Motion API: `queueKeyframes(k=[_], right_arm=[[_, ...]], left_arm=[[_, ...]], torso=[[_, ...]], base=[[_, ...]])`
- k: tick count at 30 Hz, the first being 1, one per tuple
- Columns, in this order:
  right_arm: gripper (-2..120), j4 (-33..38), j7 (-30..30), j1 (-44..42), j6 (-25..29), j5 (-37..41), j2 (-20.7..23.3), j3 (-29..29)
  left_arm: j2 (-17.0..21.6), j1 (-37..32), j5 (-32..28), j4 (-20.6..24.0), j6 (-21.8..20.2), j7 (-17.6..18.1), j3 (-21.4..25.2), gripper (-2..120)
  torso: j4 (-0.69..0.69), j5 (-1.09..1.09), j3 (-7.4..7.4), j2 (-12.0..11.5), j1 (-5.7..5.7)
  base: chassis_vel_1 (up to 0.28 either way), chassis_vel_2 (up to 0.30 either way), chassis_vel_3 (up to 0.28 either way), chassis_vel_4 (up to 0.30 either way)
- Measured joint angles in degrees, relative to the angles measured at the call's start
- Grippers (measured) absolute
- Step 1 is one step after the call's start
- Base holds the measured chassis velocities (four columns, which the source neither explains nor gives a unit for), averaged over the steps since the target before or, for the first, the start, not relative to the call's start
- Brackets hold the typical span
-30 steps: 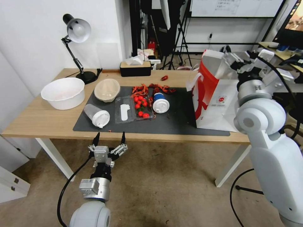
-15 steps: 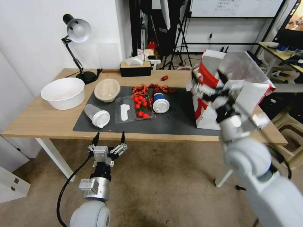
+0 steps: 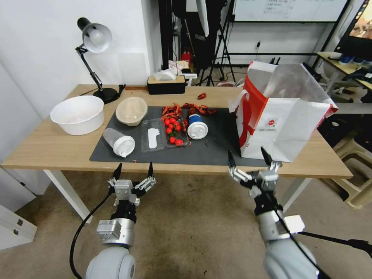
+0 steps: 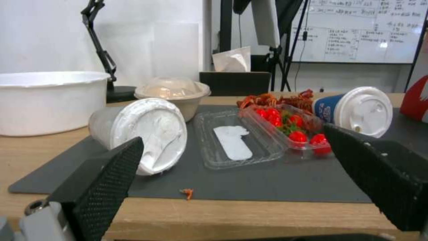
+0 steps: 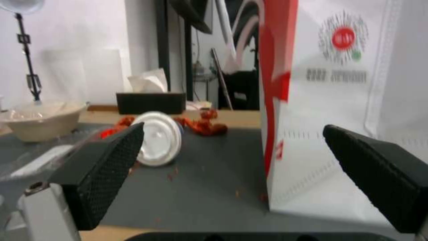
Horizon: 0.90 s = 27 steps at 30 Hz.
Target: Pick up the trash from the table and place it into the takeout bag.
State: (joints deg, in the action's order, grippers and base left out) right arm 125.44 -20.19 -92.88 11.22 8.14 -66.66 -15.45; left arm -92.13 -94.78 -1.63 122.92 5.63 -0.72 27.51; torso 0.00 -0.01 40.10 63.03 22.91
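The takeout bag (image 3: 279,112) stands open on the right end of the table (image 3: 46,147). On the dark mat (image 3: 209,151) lie a blue cup with white lid (image 3: 197,127), a clear lidded cup (image 3: 118,141) on its side, a beige pulp bowl (image 3: 131,110), a clear tray of red tomatoes (image 3: 164,133) and red shell scraps (image 3: 186,109). My left gripper (image 3: 133,169) hangs open just off the table's front edge, facing the clear cup (image 4: 142,134). My right gripper (image 3: 248,157) is open at the front edge, by the bag's (image 5: 330,117) near corner, with the blue cup (image 5: 158,139) beyond.
A large white bowl (image 3: 77,114) sits at the table's left, a black desk lamp (image 3: 95,38) and black tissue box (image 3: 166,84) along the back edge. A small red scrap (image 3: 201,95) lies behind the mat. A crumb (image 4: 187,192) lies near the mat's front edge.
My right arm has swung down from above the takeout bag to the table's front edge, gripper open. The left arm and the things on the table have not moved.
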Motion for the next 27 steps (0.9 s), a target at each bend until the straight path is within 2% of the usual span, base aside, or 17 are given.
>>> queueKeyframes(k=[17,27], right_arm=[[100,-1.45,-1.19,-0.27,0.17,0.23,-0.62,0.14],[100,-1.63,-2.56,7.78,-5.06,5.97,1.02,2.38]], left_arm=[[0.00,-0.07,0.00,-0.11,0.00,-0.01,0.04,100],[0.00,-0.07,0.03,-0.12,-0.01,-0.03,0.16,100]], torso=[[-0.01,0.00,0.00,-0.01,0.00],[0.00,0.00,0.01,-0.01,0.01]], base=[[0.000,0.000,0.000,0.000],[0.000,0.000,0.000,0.000]])
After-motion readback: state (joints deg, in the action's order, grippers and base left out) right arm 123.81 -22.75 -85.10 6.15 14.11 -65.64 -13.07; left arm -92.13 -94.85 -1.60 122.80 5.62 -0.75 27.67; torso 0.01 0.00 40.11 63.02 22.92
